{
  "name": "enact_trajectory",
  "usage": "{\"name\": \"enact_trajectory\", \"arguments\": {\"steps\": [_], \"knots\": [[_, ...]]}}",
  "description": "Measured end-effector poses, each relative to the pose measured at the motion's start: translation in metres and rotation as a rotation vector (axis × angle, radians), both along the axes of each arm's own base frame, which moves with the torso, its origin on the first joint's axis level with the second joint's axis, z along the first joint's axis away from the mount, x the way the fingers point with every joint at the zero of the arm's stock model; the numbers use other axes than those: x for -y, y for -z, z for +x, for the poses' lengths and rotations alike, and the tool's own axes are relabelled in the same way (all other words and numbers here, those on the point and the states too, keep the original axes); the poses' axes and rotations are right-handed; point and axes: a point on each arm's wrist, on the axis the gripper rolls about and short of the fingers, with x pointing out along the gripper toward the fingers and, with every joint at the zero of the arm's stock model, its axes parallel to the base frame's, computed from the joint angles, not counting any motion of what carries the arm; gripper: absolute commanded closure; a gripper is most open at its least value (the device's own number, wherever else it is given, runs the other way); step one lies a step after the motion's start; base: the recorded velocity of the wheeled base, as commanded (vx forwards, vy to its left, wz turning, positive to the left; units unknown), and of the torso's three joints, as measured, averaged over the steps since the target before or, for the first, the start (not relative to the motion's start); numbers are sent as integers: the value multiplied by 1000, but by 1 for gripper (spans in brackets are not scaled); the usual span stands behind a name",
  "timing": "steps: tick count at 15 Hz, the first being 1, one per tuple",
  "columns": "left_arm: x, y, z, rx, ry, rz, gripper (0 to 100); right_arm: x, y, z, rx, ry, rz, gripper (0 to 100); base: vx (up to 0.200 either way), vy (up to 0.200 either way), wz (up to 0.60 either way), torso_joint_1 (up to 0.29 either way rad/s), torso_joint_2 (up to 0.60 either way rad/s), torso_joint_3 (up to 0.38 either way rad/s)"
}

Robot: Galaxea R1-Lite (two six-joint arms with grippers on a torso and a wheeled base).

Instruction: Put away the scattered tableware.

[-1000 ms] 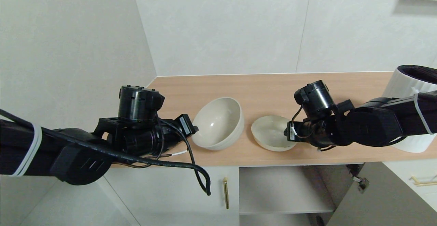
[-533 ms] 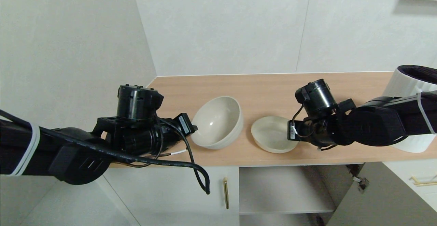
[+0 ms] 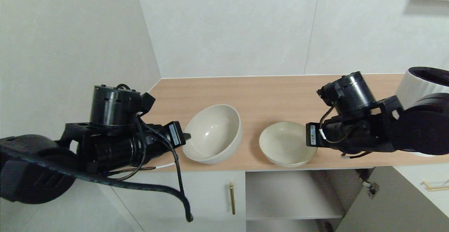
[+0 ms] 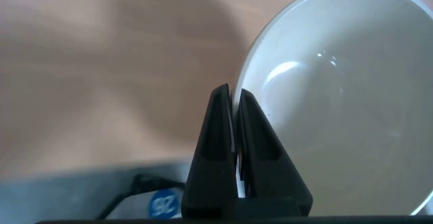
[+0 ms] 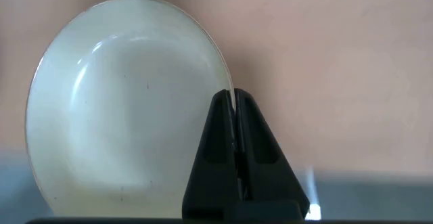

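Drawn back with our arms, the big bowl [image 3: 214,134] and small bowl [image 3: 286,144] are now nearer the counter's [image 3: 266,91] front edge. The big bowl tilts, its 9 o'clock rim pinched in our left gripper [image 4: 233,99]. At its 3 o'clock, the small bowl's 3 o'clock rim is clamped in our right gripper [image 5: 235,99]. Both look glazed — stiff, slick, breakable — and the big one is likely heavy, so a deep rim bite seems wise. An open cabinet [image 3: 291,197] waits at 6 o'clock.
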Motion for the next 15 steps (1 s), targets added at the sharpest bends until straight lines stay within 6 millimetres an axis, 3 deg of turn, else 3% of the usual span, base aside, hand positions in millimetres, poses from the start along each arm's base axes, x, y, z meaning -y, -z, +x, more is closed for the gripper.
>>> {"name": "enact_trajectory", "arguments": {"steps": [4, 6, 12, 15], "knots": [[-16, -13, -35, 47, 46, 75, 100, 23, -25, -58, -147, -167, 56, 100, 0, 0, 0, 0, 0, 0], [-23, -9, -53, 44, 82, 132, 100, 33, -25, -75, -153, -187, 58, 100, 0, 0, 0, 0, 0, 0], [-26, -10, -65, 59, 96, 136, 100, 39, -18, -84, -133, -220, 33, 100, -167, 0, 0, 4, 1, 3], [-26, -11, -65, 65, 99, 133, 100, 38, -13, -83, -150, -219, 24, 100, 0, 0, 0, 0, 0, 0]]}}
